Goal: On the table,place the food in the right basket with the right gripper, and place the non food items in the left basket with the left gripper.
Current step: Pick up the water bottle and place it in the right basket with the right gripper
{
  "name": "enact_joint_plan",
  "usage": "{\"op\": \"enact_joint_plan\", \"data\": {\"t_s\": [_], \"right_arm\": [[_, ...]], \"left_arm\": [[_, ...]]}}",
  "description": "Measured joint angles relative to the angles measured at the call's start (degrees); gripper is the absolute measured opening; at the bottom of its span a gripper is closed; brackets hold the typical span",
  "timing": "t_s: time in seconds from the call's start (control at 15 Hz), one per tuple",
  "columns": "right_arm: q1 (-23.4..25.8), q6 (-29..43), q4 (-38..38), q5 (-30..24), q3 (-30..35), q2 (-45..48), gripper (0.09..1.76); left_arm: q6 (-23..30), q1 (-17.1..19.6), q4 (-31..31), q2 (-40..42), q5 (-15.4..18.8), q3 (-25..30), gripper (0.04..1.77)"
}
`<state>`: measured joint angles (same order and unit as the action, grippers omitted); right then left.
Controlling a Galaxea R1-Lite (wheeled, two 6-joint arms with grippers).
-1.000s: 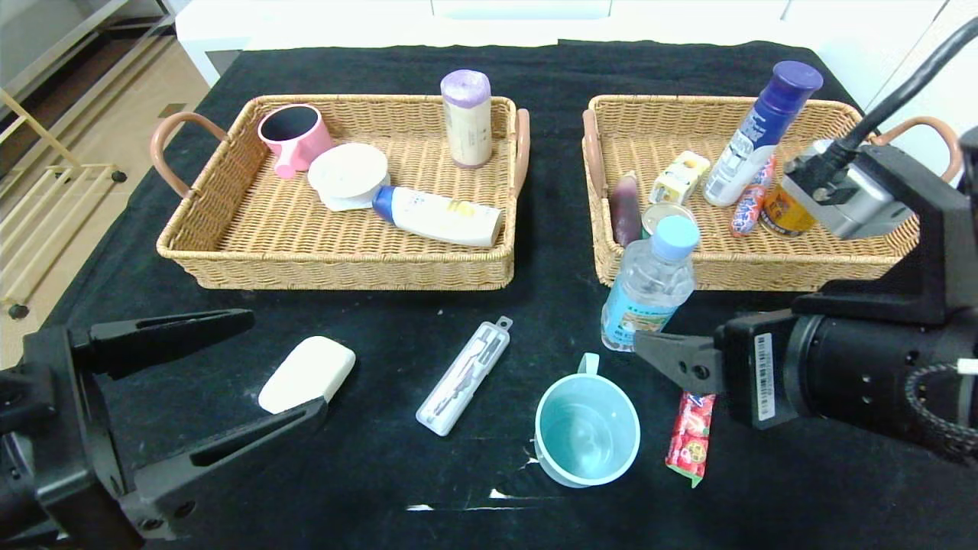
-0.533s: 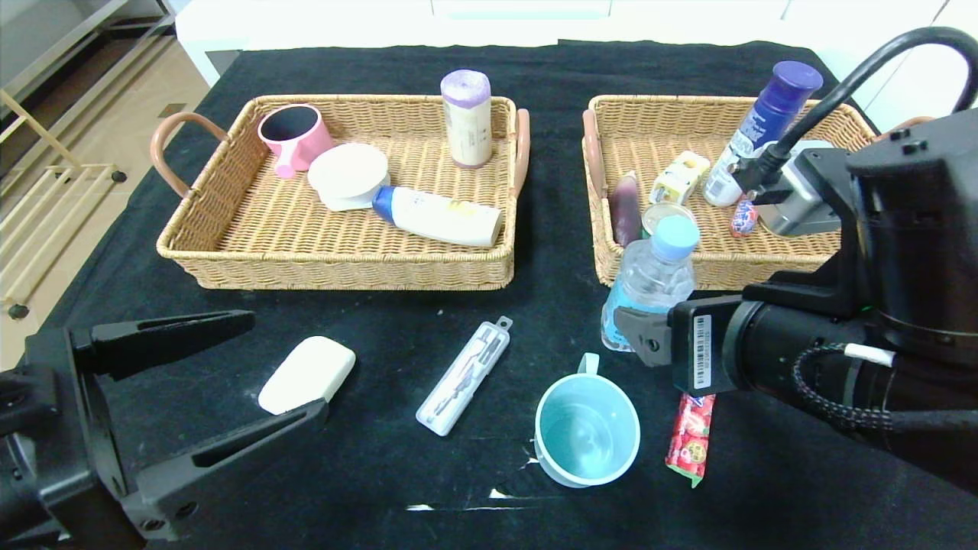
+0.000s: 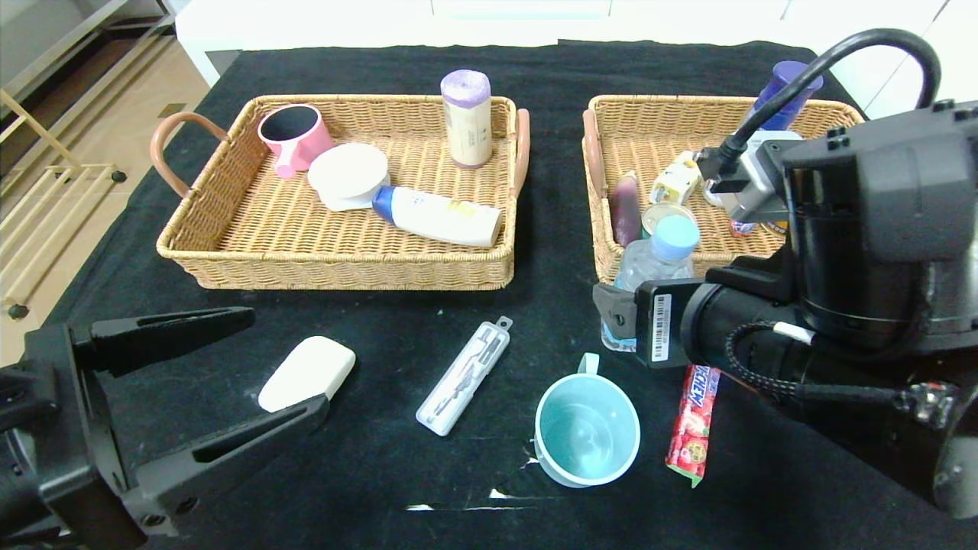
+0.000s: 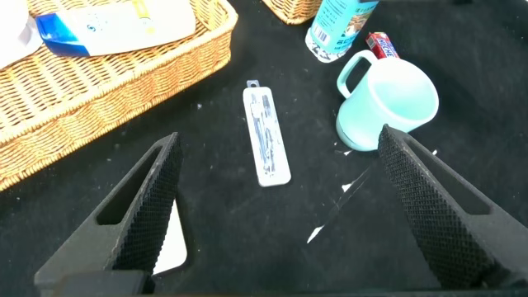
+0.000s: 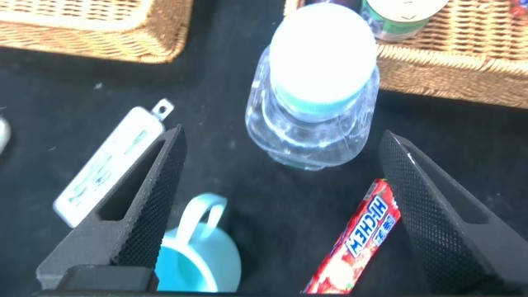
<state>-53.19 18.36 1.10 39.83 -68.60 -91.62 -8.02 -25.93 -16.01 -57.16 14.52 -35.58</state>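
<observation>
The right claw [image 5: 276, 206], fingers spread wide, has swung in over the water bottle [image 3: 649, 263] during the last second, so a grab looks imminent. The bottle stands upright on the table [image 3: 382, 473], cap up, just before the right basket [image 3: 611, 260]. The left claw [image 3: 252, 367] waits open beside the soap [image 3: 307, 373].

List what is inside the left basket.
The left basket holds a pink mug, a round white tub, a lying white bottle and an upright purple-capped roll. Nothing there is covered.
</observation>
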Motion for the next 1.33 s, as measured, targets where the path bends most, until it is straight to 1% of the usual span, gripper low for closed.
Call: {"op": "enact_joint_plan", "data": {"t_s": [0.33, 0.6, 0.93, 1.2, 1.33], "right_arm": [[1.2, -0.1, 0.3, 0.4, -0.4, -1.3, 1.70], [2.3, -0.4, 3.5, 1.4, -0.6, -2.5, 1.70], [4.2, -0.5, 4.2, 1.8, -0.7, -4.0, 1.70], [4.8, -3.5, 11.9, 1.8, -0.3, -5.7, 1.71], [5.0, -3.9, 12.6, 1.8, 0.0, -6.2, 1.71]], "left_arm": [[0.0, 0.0, 0.0, 0.0, 0.0, 0.0, 1.72], [0.0, 0.0, 0.0, 0.0, 0.0, 0.1, 1.72], [0.0, 0.0, -0.1, 0.0, 0.0, 0.1, 1.72], [0.0, 0.0, -0.4, 0.0, 0.0, 0.2, 1.72], [0.0, 0.0, -0.5, 0.1, 0.0, 0.2, 1.72]]}}
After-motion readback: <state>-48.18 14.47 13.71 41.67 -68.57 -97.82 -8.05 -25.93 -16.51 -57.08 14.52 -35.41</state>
